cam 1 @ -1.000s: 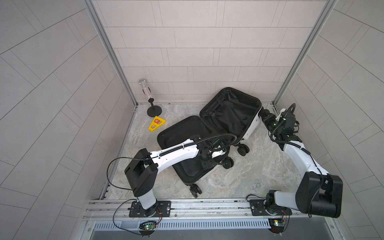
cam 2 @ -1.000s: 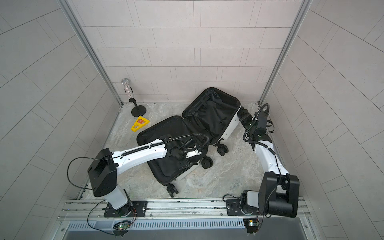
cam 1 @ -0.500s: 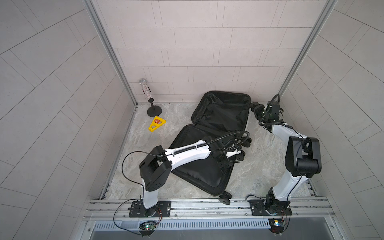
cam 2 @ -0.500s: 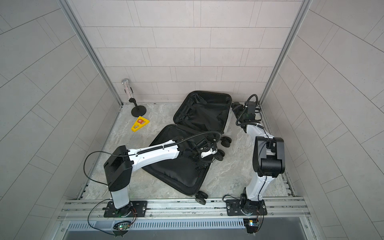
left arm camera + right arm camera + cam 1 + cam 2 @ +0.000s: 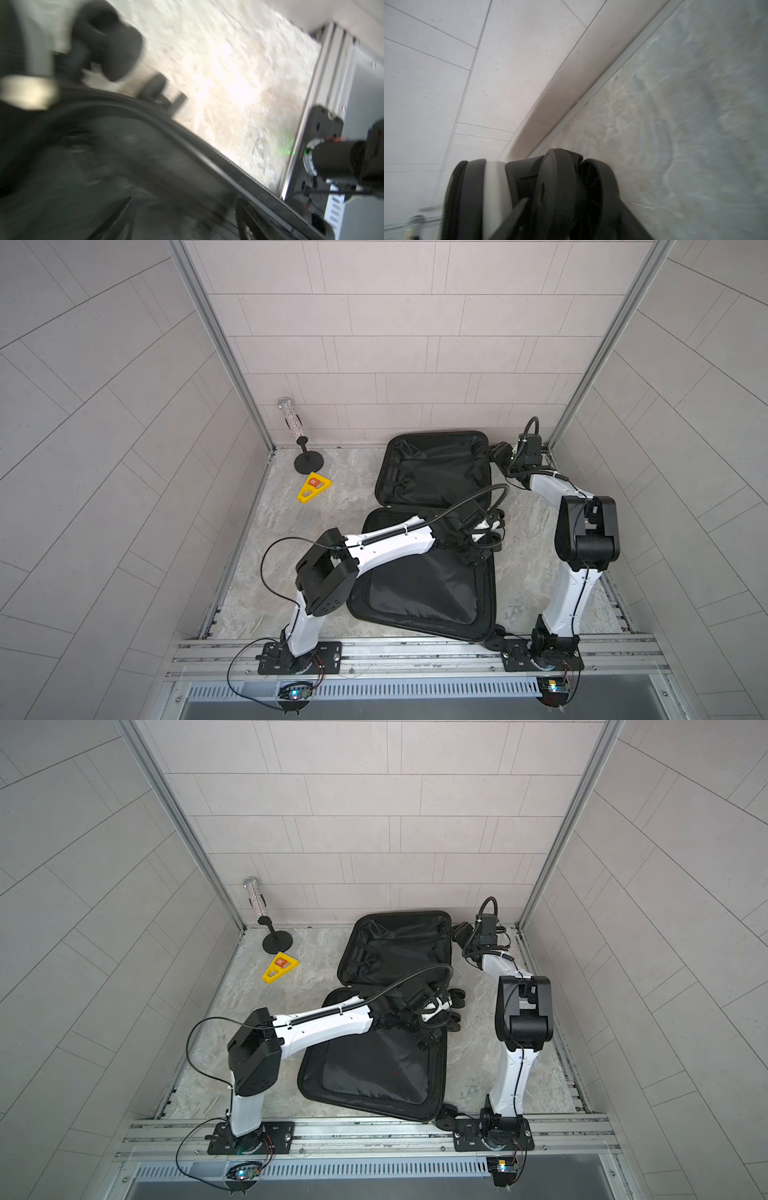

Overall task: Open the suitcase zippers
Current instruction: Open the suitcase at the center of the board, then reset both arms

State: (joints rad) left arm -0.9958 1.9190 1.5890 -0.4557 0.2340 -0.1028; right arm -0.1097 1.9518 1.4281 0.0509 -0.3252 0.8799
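- The suitcase (image 5: 415,593) lies splayed flat on the surface (image 5: 324,539), with both halves lining-up. The halves could only lie like this with the seam released, so the task is judged essentially complete.
- The zippers (image 5: 228,166) follow each half's rim and are parted. No pulls can be made out.
- The left gripper (image 5: 484,531) is over the near half's wheel-side edge, placed as if to steady it. Blur hides whether it is apart or together.
- The right gripper (image 5: 500,452) is at the far half's corner wheel (image 5: 560,187). The wheel is between its fingers, but whether it is held cannot be told.

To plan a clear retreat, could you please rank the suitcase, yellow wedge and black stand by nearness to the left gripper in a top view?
1. suitcase: the left gripper is over its wheeled edge.
2. yellow wedge: out to the left, on the floor.
3. black stand: farther back, just beyond the wedge.
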